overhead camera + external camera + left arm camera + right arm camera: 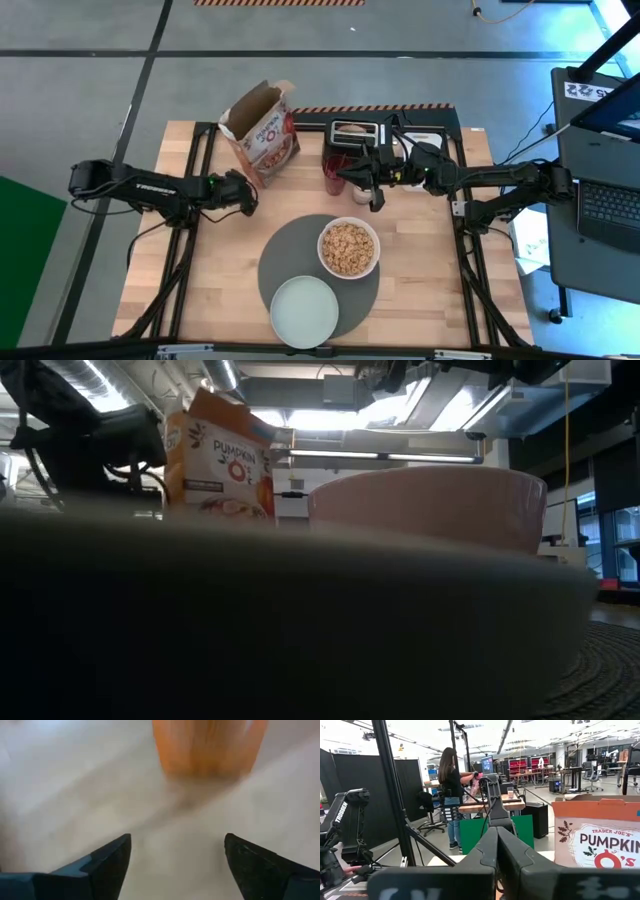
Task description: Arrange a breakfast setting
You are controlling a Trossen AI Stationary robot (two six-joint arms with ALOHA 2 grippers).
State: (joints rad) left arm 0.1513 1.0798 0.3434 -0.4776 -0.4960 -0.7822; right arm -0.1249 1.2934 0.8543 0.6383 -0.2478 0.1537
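The bowl sits on the right part of the placemat, full of tan cereal, and the empty mint plate overlaps the mat's near edge, just beside the bowl. An open cereal box stands upright at the back, left of the toaster. The left gripper hovers near the box with its fingers apart, holding nothing. The right gripper reaches in by the toaster, its fingers pressed together on nothing visible.
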